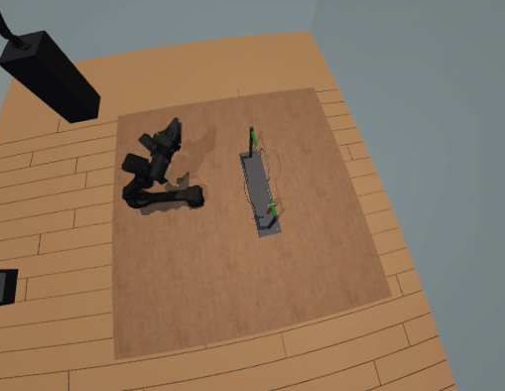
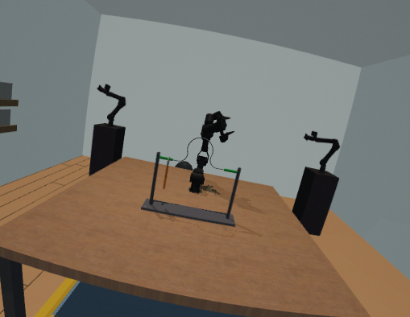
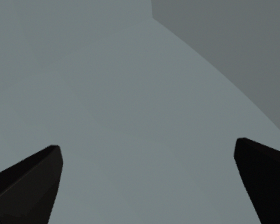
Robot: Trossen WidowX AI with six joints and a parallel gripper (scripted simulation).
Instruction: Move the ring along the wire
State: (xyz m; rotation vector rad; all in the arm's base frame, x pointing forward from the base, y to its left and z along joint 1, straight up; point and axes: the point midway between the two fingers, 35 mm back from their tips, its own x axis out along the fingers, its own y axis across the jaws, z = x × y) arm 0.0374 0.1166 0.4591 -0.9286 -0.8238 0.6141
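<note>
The ring (image 1: 272, 204) (image 2: 168, 159) hangs on the green part beside one post (image 1: 273, 222) (image 2: 155, 180), at the left in the exterior view. Its orange handle (image 1: 269, 210) (image 2: 165, 176) points down. The other green part (image 1: 254, 138) (image 2: 231, 170) adjoins the other post (image 1: 251, 143) (image 2: 234, 192). The thin grey wire between them rises in a rounded arch. My gripper (image 1: 177, 120) (image 2: 231, 125) (image 3: 150, 152) is open and empty, raised high and well away from ring and wire. The wrist view shows only fingers and walls; ring and wire are out of its sight.
The posts stand on a grey base plate (image 1: 258, 181) (image 2: 188, 212) on the wooden table (image 1: 189, 290) (image 2: 174, 255). Two other arms stand on dark pedestals (image 2: 107, 146) (image 2: 316, 199) beyond the table in the exterior view.
</note>
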